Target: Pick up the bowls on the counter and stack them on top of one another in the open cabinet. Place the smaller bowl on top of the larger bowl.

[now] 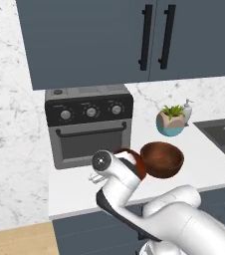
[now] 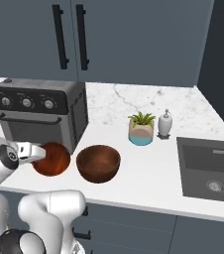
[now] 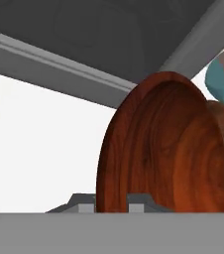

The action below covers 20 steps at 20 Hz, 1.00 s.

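The smaller bowl (image 2: 52,158) is held tipped up above the counter (image 2: 148,168) in front of the toaster oven, its reddish inside facing outward. My gripper (image 2: 34,151) is shut on its rim. In the hand view the two fingertips (image 3: 86,203) flank the rim of this smaller bowl (image 3: 168,149), with the gripper (image 3: 113,204) centred on it. The larger bowl (image 2: 98,162) stands upright just right of it, close beside it; the same larger bowl (image 1: 162,158) sits right of my wrist. The open cabinet is out of view.
A black toaster oven (image 2: 37,114) stands at the back left. A teal-and-tan plant pot (image 2: 141,130) and a soap dispenser (image 2: 165,124) stand near the wall. The dark sink (image 2: 210,168) lies to the right. Slate-blue wall cabinets (image 2: 109,34) with shut doors hang overhead.
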Available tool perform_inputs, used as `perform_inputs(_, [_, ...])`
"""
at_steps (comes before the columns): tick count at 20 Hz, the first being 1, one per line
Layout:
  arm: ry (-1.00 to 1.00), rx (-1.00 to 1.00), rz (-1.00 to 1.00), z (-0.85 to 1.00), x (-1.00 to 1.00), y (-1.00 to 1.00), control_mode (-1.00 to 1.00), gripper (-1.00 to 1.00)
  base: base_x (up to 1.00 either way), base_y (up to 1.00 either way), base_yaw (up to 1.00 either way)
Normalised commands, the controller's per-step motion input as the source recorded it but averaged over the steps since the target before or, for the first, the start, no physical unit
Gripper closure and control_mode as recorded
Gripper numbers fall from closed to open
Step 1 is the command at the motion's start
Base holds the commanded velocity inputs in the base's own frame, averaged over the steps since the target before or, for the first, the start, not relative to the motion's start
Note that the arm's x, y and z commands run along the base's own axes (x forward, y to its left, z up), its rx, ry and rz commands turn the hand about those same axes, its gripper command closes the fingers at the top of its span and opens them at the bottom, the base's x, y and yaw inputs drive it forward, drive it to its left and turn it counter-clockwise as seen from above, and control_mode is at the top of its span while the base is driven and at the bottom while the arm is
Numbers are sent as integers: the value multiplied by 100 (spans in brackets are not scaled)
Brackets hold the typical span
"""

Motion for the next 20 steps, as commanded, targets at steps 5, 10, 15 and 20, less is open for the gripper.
perform_inputs(5, [-19, 0, -18, 90, -17, -34, -100, 100, 0, 0, 0])
perform_inputs(10, [-1, 0, -18, 100, 0, -14, -100, 100, 0, 0, 0])
perform_inputs(15, [23, 4, -10, 40, -1, -86, -100, 100, 0, 0, 0])
perform_inputs(20, [31, 3, -2, 3, 23, -74, -100, 100, 0, 0, 0])
